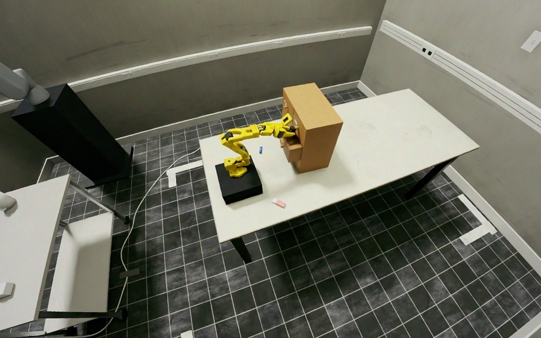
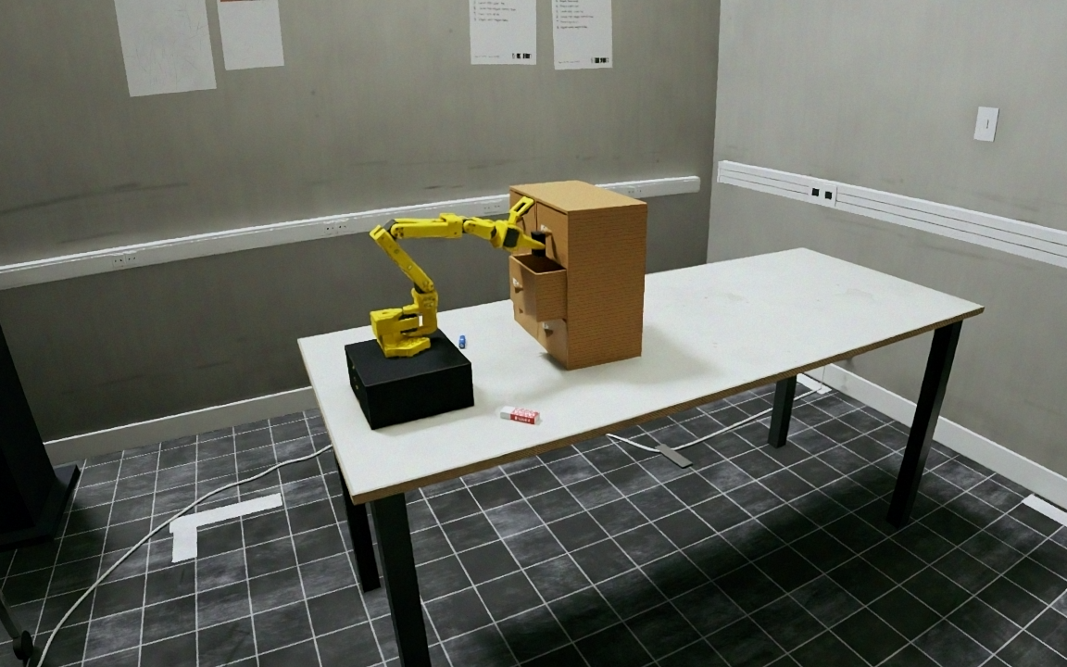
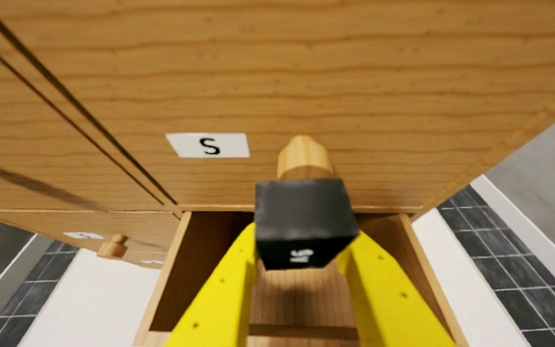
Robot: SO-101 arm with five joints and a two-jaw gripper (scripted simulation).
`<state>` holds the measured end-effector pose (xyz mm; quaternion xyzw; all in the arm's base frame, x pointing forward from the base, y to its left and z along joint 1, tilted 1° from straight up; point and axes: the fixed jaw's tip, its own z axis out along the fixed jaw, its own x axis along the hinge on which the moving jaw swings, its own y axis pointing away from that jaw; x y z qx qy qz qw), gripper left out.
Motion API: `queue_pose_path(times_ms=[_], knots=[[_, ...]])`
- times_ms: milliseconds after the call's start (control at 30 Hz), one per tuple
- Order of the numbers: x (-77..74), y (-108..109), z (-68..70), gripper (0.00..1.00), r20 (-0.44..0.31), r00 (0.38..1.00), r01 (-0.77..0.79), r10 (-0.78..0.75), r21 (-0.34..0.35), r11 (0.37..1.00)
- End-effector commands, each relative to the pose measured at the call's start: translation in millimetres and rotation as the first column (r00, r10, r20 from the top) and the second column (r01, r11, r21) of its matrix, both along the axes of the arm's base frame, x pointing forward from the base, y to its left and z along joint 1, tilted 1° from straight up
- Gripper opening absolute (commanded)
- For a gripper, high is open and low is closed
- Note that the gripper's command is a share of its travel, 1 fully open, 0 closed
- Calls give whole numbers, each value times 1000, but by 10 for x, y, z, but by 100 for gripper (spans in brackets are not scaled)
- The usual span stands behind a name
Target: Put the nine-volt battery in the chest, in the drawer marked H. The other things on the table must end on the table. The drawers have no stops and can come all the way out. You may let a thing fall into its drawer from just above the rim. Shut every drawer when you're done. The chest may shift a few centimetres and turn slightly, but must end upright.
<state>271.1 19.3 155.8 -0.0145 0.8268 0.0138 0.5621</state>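
My gripper (image 1: 291,131) (image 2: 533,242) (image 3: 302,248) is shut on the black nine-volt battery (image 2: 538,240) (image 3: 303,209). It holds the battery over the open drawer (image 1: 293,154) (image 2: 544,294) (image 3: 302,308) of the wooden chest (image 1: 322,138) (image 2: 604,282) (image 3: 379,120). The battery is close in front of the knob (image 3: 303,156) of the shut drawer marked S. I cannot tell if they touch. The battery looks tilted in the wrist view and hides part of the open drawer. That drawer's own label does not show. The chest is upright.
A small blue object (image 1: 260,149) (image 2: 462,341) lies between the arm's black base (image 1: 241,188) (image 2: 413,394) and the chest. A red and white block (image 1: 279,203) (image 2: 520,414) lies near the front edge of the table. Another drawer knob (image 3: 114,247) sticks out left of the open drawer.
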Motion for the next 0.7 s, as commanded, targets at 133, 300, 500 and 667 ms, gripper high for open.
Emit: queue_pose_path(times_ms=[133,300,500,667], knots=[[35,-19,87,0,24,1000,5,-4,-6,1000],[35,-19,87,0,24,1000,5,-4,-6,1000],[33,-17,41,0,24,1000,4,-4,-6,1000],[20,-13,-75,0,24,1000,2,-2,-6,1000]])
